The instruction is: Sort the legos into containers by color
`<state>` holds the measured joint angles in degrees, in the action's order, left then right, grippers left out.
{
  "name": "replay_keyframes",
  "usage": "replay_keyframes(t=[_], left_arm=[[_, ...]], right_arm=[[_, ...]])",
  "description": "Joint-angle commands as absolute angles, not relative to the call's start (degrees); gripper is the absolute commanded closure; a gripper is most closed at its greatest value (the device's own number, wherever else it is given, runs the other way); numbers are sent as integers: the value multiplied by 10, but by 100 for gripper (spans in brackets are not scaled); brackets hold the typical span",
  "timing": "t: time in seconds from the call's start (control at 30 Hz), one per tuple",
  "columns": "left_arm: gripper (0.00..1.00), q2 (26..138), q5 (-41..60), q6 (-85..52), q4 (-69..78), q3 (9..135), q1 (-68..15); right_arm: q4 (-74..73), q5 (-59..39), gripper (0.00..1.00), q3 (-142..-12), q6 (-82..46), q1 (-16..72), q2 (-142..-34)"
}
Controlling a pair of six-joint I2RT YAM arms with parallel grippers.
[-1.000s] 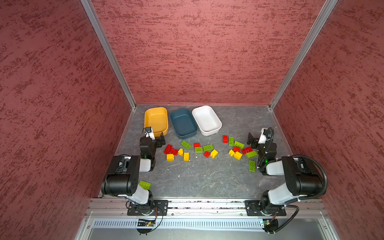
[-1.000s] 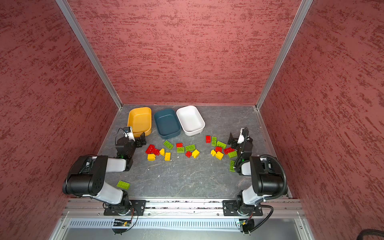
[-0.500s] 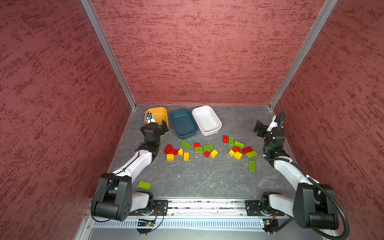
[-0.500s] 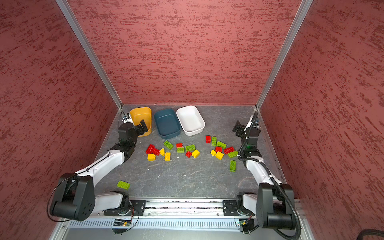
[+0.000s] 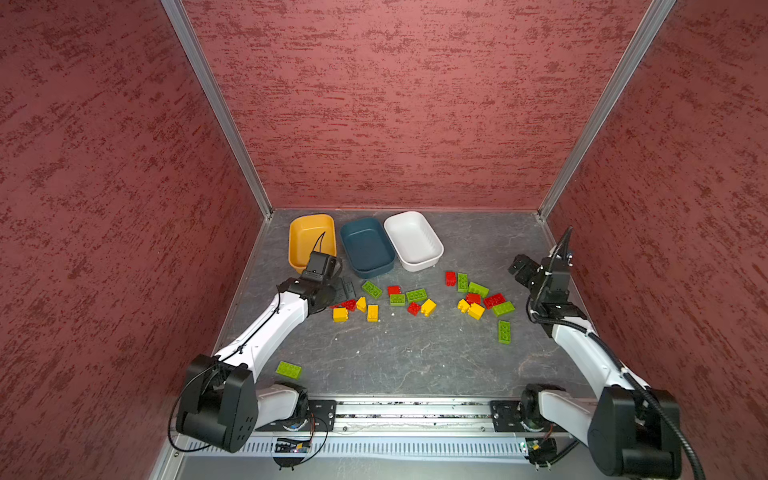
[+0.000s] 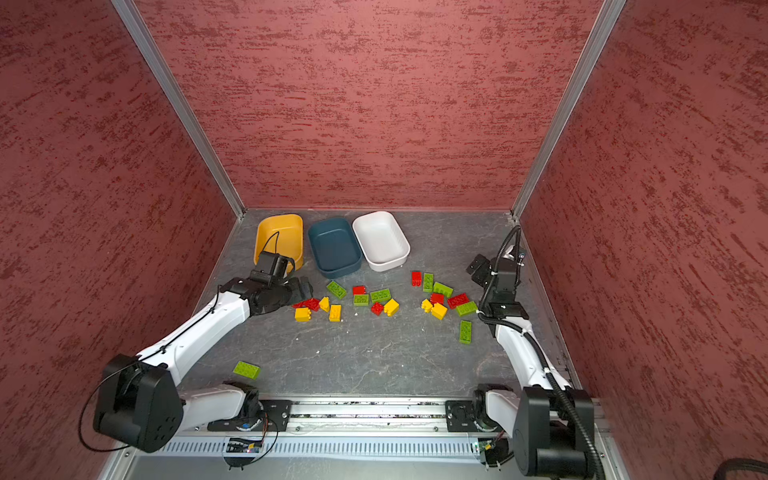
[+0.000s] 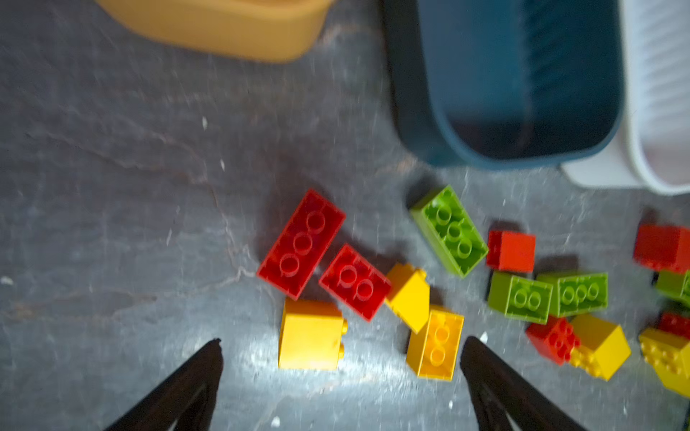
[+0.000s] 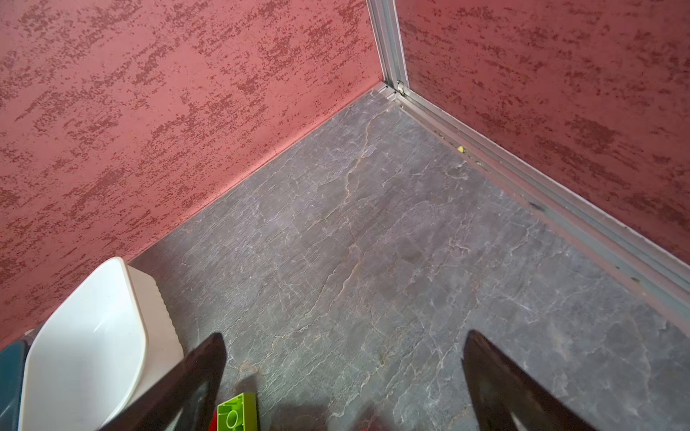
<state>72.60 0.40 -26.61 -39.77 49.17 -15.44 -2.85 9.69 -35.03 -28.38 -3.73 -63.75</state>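
Left end effector: spread wide, empty, low over the left end of the legos, just near of the yellow tub. Right end effector: likewise spread and empty, raised at the right side, aimed toward the far right corner.

Legos: all on the worktop, in a loose band across the middle; none visible in the yellow, teal or white tub along the far side.

Probable faults:
- Double pick. Cause: yellow brick touching a red brick, with more yellow bricks just beside, all within the open span.
- Scatter on descent. Cause: fingertip landing on a neighbouring brick.
- Wrong-tub drop. Cause: teal and white tubs touching, rims side by side.
- Stray green brick missed or swept away. Cause: position near the left arm base, well apart from the rest.
- Inconsistent sorting. Cause: no red or green tub to match those bricks.

Brands, labels, writing: none legible on tubs, bricks or arms.
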Motion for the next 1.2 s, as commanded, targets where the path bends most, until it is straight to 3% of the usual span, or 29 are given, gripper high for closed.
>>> replay_keyframes(t=[0.0, 0.37, 0.8, 1.03, 1.17], left_arm=[[1, 753, 55, -232, -476, 496, -154], [5, 885, 1, -219, -489, 543, -184], [28, 910, -18, -207, -453, 524, -209], [40, 905, -55, -212, -441, 519, -207], [52, 898, -62, -215, -442, 519, -208]], right_arm=[[-29, 106, 1, -355, -303, -36, -638], [-83, 106, 1, -306, -299, -35, -615], [-72, 149, 1, -304, -247, -36, -539], [-58, 130, 1, -299, -264, -36, -520], [-35, 95, 1, -313, -249, -35, -520]])
